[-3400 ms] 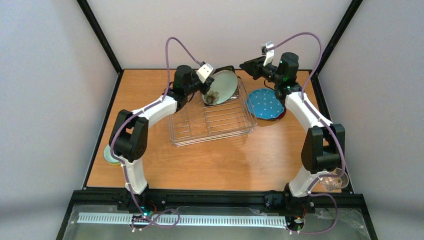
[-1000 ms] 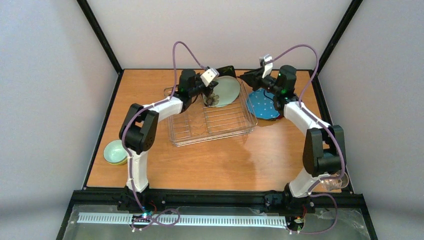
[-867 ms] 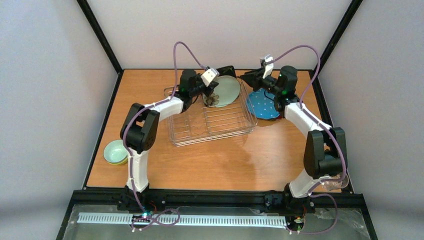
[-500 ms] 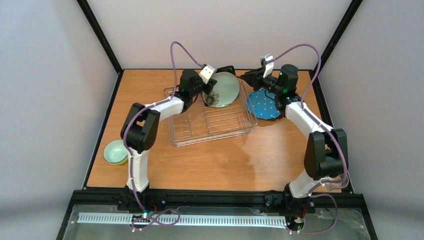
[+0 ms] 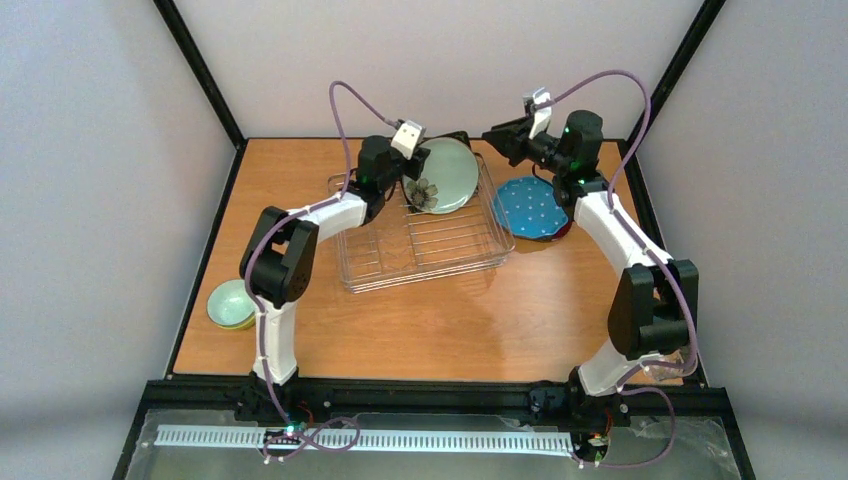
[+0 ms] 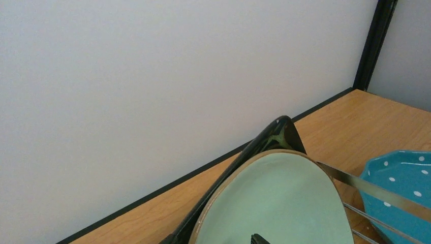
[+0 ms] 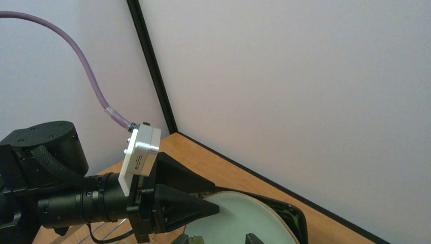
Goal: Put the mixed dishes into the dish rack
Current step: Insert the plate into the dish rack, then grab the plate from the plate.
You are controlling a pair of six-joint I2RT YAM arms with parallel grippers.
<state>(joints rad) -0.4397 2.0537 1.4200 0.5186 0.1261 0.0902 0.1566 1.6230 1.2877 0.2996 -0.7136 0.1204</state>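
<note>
The dish rack (image 5: 420,262) lies mid-table. At its far end the pale mint plate (image 5: 452,172) (image 6: 274,203) (image 7: 246,216) stands on edge against the black square floral plate (image 5: 457,138) (image 6: 281,133) (image 7: 297,218). My left gripper (image 5: 417,168) (image 7: 216,197) is open, its fingers astride the left rim of these two plates. My right gripper (image 5: 497,137) (image 7: 222,239) hangs open and empty above the rack's far right corner. The blue dotted plate (image 5: 530,207) (image 6: 401,178) lies right of the rack, with a red rim (image 5: 564,232) showing under it.
Two stacked bowls (image 5: 230,305) sit near the table's left edge. A clear glass cup (image 5: 672,360) stands at the near right, partly behind my right arm. The back wall rises close behind the rack. A rack wire (image 6: 366,189) crosses the left wrist view.
My left gripper's jaws have spread and let go of the mint plate, which now stands in the rack. My right gripper has pulled up and back a little.
</note>
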